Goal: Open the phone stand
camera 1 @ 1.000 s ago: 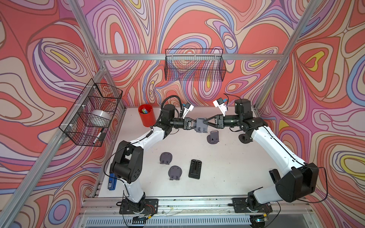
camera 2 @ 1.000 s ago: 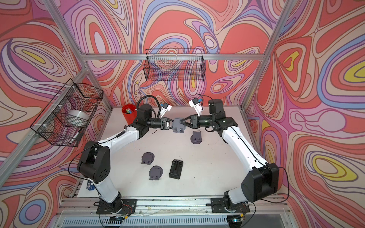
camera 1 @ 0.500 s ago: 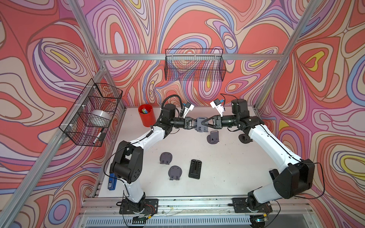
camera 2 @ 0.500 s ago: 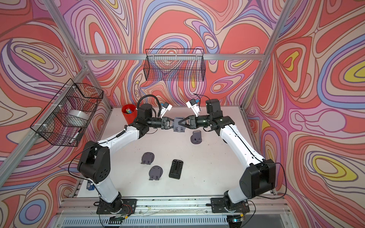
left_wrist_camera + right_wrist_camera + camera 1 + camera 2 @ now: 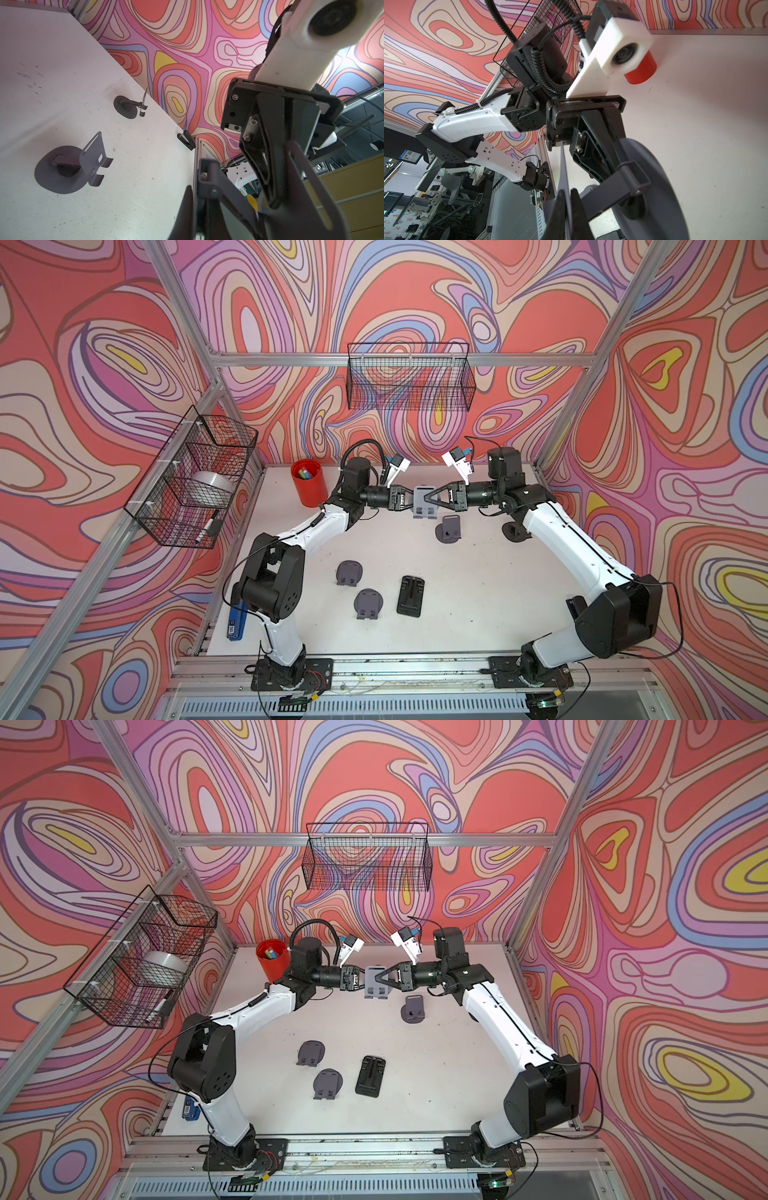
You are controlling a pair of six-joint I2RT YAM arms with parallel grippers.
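The right end effector (image 5: pixel 429 499) is closer to the phone stand (image 5: pixel 424 512) now than it was a second ago. Back then its two fingers were wide apart, with the tips just beside the stand. Half a second ago they were reaching around the stand but were partly open. Now the fingers (image 5: pixel 578 209) are squeezed together on the stand's thin plate (image 5: pixel 564 166), one on each side. The right arm (image 5: pixel 557 531) has moved a little toward the stand, so its wrist sits nearer to it than before.
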